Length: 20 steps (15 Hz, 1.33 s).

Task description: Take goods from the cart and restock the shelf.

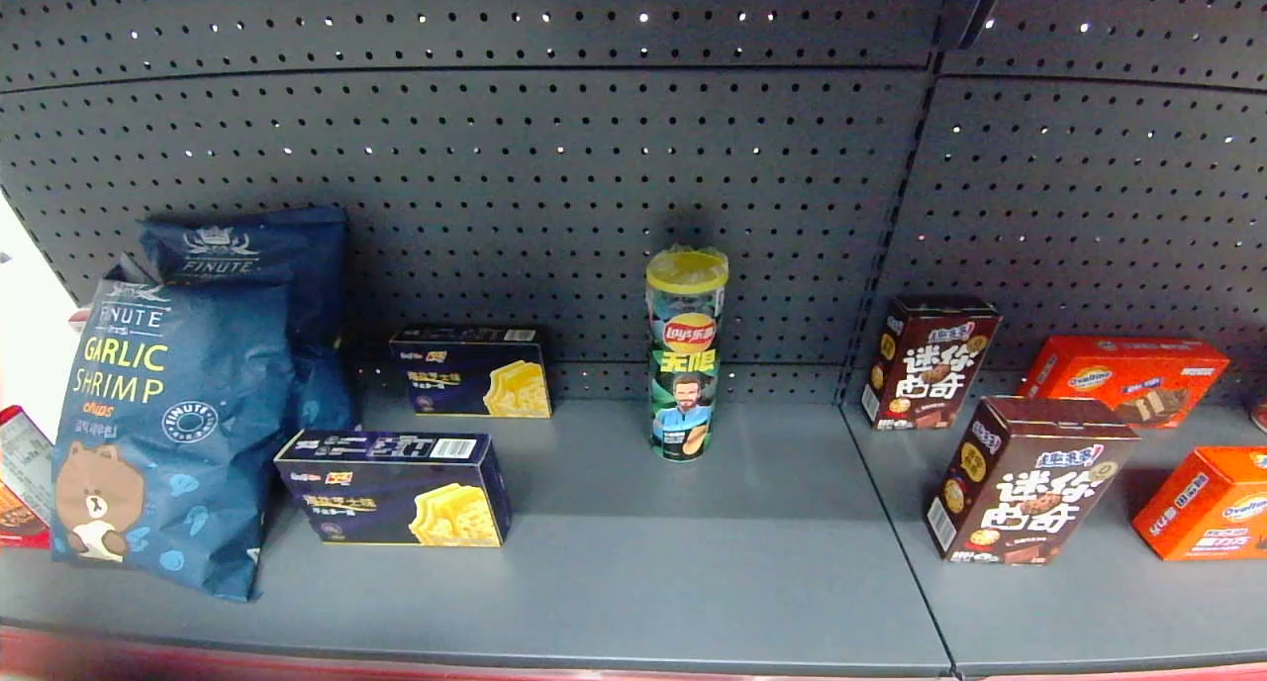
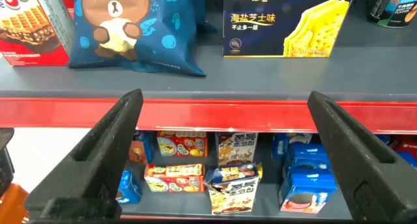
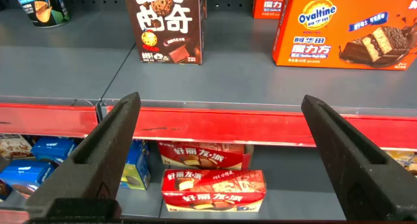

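You had the grey shelf (image 1: 713, 572) ahead of you, with a perforated back panel (image 1: 554, 166) behind it and a red front edge (image 2: 221, 113).

Your left gripper (image 2: 225, 97) hung in front of that red edge, its 2 black fingers (image 2: 111, 146) spread wide with nothing between them. Your right gripper (image 3: 221, 99) sat before the same edge farther right. Its fingers (image 3: 98, 152) were just as wide apart and it was also empty.

Of the goods, 2 blue snack bags stood at the left. The front bag (image 1: 158, 434) was near the shelf's edge, and the rear bag (image 1: 257, 265) stood against the panel, partly hidden behind the front one.

On the right section stood 2 brown boxes, upright and tilted a little. The front brown box (image 1: 1024, 483) was well forward, and the rear brown box (image 1: 925, 364) was close to the panel.

Right of them lay 2 orange boxes, the rear orange box (image 1: 1119, 379) and the front orange box (image 1: 1203, 503).

Just right of the bags lay 2 dark blue boxes on their long sides. The front dark blue box (image 1: 396, 488) touched or nearly touched the front bag, and the rear dark blue box (image 1: 475, 372) lay by the panel.

A chip can (image 1: 685, 354) with a yellow lid stood upright alone at the middle, well apart from the boxes on both sides.

Below the red edge, a lower shelf held small packets (image 2: 234, 178) and 2 red boxes (image 3: 212, 188), one behind the other.
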Available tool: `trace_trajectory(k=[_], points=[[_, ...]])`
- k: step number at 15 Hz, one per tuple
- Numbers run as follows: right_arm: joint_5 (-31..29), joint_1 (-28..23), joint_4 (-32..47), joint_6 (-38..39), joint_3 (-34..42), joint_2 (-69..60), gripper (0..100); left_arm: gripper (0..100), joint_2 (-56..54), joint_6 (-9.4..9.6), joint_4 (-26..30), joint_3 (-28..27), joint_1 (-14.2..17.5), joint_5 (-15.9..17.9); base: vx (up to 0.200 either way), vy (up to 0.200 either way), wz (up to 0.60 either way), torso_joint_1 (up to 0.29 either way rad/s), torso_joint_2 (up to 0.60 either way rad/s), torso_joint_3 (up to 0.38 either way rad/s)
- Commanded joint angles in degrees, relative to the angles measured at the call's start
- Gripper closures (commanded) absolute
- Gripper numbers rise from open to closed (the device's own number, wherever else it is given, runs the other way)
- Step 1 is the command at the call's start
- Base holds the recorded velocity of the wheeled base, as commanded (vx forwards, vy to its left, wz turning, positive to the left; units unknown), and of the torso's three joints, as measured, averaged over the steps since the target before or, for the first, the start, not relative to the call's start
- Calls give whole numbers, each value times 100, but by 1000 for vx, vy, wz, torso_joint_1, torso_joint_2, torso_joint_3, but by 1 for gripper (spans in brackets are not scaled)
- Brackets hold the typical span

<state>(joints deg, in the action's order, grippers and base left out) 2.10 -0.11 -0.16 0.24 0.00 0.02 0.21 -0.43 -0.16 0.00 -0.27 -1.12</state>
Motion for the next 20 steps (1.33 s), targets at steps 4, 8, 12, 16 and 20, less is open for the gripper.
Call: trace_trajectory(k=[4, 8, 12, 16, 20], points=[[1, 2, -2, 2, 0, -2, 0, 0, -3, -1, -2, 0, 0, -2, 0, 0, 0, 0, 0, 0], [1, 2, -2, 2, 0, -2, 0, 0, -3, 8, -2, 0, 0, -2, 0, 0, 0, 0, 0, 0], [1, 2, -2, 2, 0, -2, 0, 0, -3, -1, -2, 0, 0, -2, 0, 0, 0, 0, 0, 0], [10, 2, -2, 2, 0, -2, 0, 0, -3, -10, -2, 0, 0, -11, 0, 0, 600, -1, 1, 7], [1, 2, -2, 2, 0, -2, 0, 0, -3, -10, -2, 0, 0, -11, 0, 0, 600, 8, 5, 2]])
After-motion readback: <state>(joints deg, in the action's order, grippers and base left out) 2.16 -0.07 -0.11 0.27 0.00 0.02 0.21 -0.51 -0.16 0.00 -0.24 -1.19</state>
